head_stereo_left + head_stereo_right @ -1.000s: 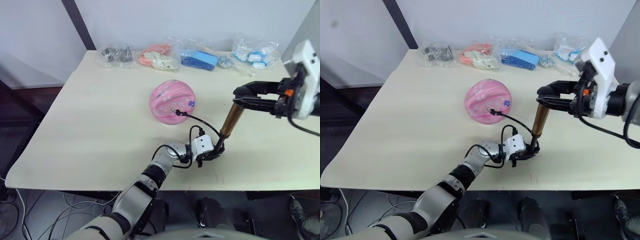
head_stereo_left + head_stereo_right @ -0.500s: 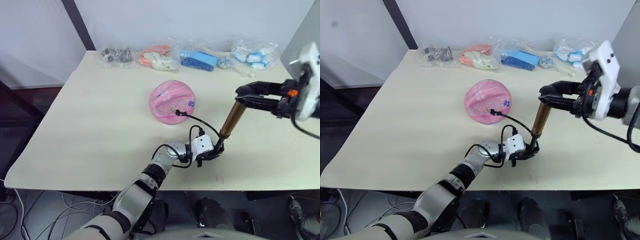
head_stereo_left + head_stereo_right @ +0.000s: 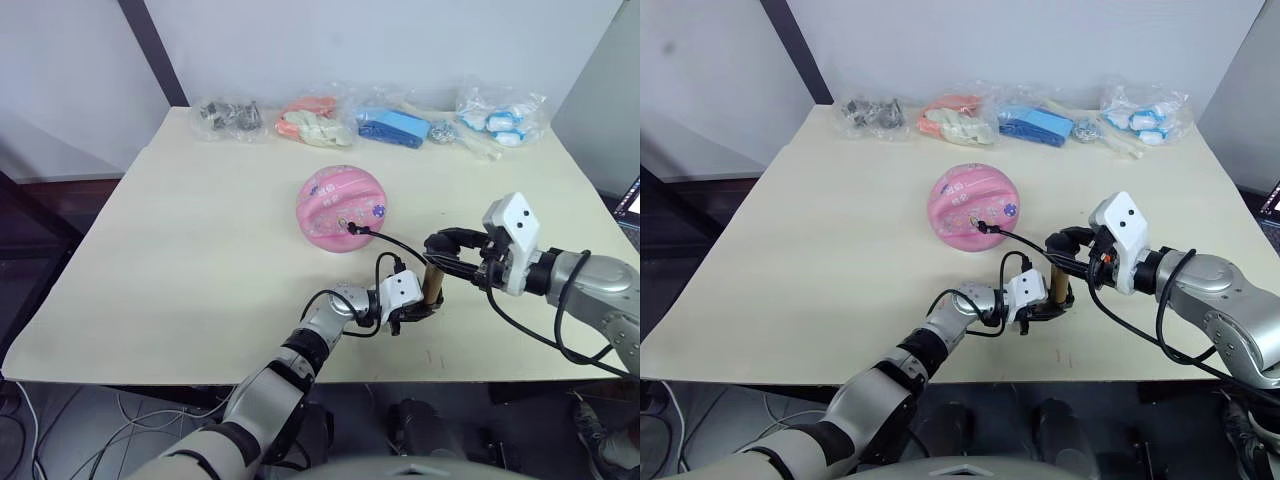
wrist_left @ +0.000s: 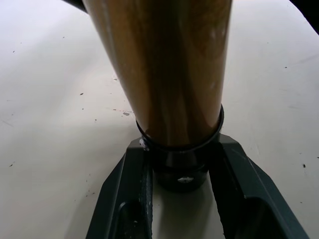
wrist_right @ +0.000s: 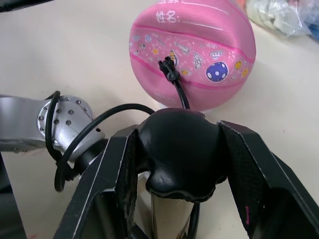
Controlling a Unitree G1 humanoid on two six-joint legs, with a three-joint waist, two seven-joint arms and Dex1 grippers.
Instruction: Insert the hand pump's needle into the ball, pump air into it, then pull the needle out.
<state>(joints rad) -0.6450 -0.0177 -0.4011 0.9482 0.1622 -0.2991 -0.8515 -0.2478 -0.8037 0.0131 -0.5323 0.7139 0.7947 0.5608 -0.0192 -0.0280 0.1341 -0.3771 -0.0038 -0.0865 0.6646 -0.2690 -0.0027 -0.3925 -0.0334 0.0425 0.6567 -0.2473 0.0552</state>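
One hand pump point(image 3: 432, 284) stands upright on the worktop point(image 3: 180, 250), just in front of and to the right of the one pink ball point(image 3: 343, 207), which sits near the middle of the surface. Left pincer point(image 3: 418, 310) is clamped narrow on the black end cap point(image 4: 180, 172) at the pump's foot, both fingers point(image 4: 130, 199) pressed against it; right pincer point(image 5: 179, 164) is closed around the black T-handle point(image 5: 180, 152) at the top, with the handle low over the barrel. One thin black hose point(image 3: 395, 243) arcs from the pump base to the ball, and its fitting point(image 5: 168, 68) sits on the ball's skin; the needle itself cannot be seen, so it is judged to be seated in the valve. Handling, as judgement: the barrel is rigid, smooth metal and likely slippery, so the end cap and handle are the sound places to hold it. The ball looks soft, light and only partly filled, free to roll if the hose tugs it. The hose is limp and would give no pushing force, and the needle is likely thin enough to bend under side load. Count: one pump, one hose, one ball, and four clear bags point(image 3: 228, 113) of small items along the far edge.
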